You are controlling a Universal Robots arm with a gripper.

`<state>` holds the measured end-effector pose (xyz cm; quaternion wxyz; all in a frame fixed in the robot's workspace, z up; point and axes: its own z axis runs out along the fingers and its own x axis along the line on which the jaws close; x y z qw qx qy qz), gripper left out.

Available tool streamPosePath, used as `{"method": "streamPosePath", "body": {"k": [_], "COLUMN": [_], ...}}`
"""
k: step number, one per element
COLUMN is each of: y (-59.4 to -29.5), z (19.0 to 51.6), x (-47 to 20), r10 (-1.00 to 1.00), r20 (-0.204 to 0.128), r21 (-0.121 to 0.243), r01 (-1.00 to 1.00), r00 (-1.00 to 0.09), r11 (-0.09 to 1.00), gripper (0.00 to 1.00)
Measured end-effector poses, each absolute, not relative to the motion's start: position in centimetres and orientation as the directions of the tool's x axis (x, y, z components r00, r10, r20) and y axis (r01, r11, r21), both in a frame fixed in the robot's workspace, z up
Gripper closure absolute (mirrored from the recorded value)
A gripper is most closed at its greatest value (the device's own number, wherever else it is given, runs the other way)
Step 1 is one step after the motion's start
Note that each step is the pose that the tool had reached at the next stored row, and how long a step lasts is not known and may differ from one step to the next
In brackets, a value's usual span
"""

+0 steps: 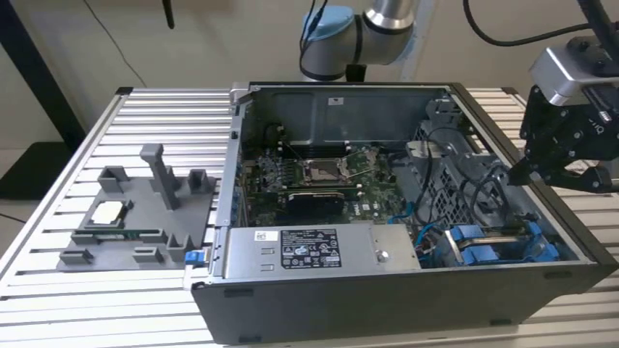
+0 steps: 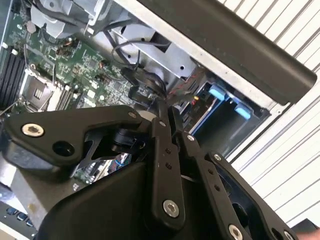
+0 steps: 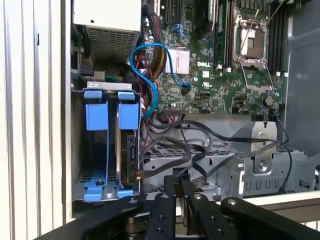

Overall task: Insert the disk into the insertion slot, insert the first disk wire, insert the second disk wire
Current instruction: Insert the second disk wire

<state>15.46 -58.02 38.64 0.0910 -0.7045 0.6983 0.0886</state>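
Just beyond your jaws, which are drawn nearly together, loose black wires (image 3: 200, 150) loop over the grey cage (image 3: 260, 165). Off to one side of the jaws sits the insertion slot (image 3: 107, 150), marked by blue rails (image 3: 96, 117); a dark block seems to fill one bay. Hanging over the case wall (image 2: 240, 50) likely keeps both within reach.

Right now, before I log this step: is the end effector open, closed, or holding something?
End effector: nearly closed, fingertips slightly apart; any held item cannot be told.
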Motion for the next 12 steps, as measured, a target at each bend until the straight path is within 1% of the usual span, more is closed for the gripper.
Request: {"method": "streamPosePath", "body": {"k": [2,8,12], "y": [-58.0,-58.1,-58.2], "z": [38.6,38.6,38.6], "x": [14.8,13.5,12.5], "r10": [-0.971,-0.984,-0.985], "r20": [-0.237,-0.177,-0.172], "r21": [-0.006,-0.006,-0.007], "r01": [-1.0,-1.0,-1.0], "r00": [0.01,0.01,0.013], "r11": [-0.008,-0.009,-0.012], "gripper": [0.84,0.84,0.84]}}
